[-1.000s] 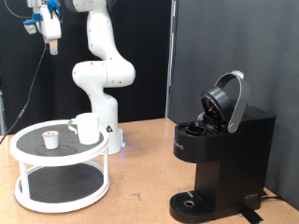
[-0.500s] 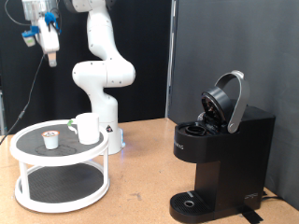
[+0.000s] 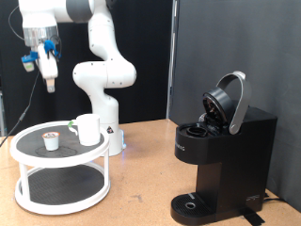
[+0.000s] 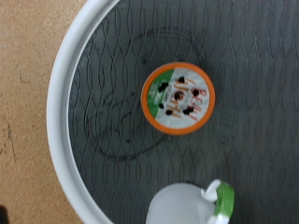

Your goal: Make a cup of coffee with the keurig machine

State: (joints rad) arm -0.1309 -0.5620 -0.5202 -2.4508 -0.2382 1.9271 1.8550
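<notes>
1. The two-finger gripper on the white jointed robot arm hangs high at the exterior view's left, well above the white two-tier round wire-mesh stand; nothing shows between its fingers, and whether they are spread or closed I cannot tell — they are too small in the exterior view and absent from the wrist view.

2. The plain white cylindrical cup stands upright on the stand's top tier; just beside it, towards the exterior view's left, sits a small pod with an orange rim and printed foil lid. The wrist camera looks straight down on that pod, so the hand appears to be lined up over it.

3. The tall matte-black keurig machine stands well apart at the exterior view's right; its rounded lid is tipped up and open, presumably so a pod can go in; its round drip base bears no cup.

4. Everything rests on a brown wooden tabletop; black curtains close off the room behind.
</notes>
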